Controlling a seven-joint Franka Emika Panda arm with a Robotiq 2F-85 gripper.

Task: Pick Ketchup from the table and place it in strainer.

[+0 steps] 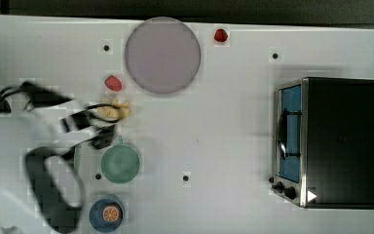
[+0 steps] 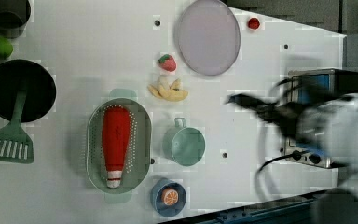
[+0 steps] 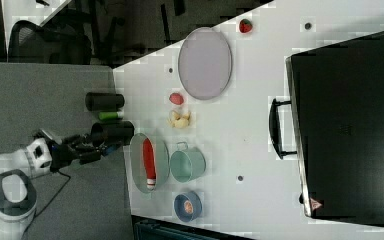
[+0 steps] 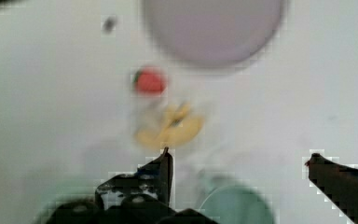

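The Ketchup [image 2: 115, 142] is a red bottle with a white cap, and it lies lengthwise inside the strainer [image 2: 93, 140]. That strainer is a pale mint-green oval basket with small holes in its bottom. The right view shows the same bottle [image 3: 149, 162] lying in the strainer [image 3: 163, 159]. My gripper [image 4: 240, 156] is open, with a wide gap between its black fingers and nothing held. It hangs above the table, over the banana pieces [image 4: 170, 130] and the green cup. In the left view the gripper [image 2: 235, 99] looks blurred. In the top view my arm [image 1: 9, 146] covers the strainer.
A purple plate [image 1: 162, 54], two strawberries [image 1: 113, 83] [image 1: 220, 35], banana pieces [image 1: 113, 110], a mint cup [image 1: 121, 164] and a blue bowl with an orange slice [image 1: 106, 213] lie about. A toaster oven [image 1: 338, 141] stands at the top view's right. A black pan with a green spatula [image 2: 18, 93] lies near the strainer.
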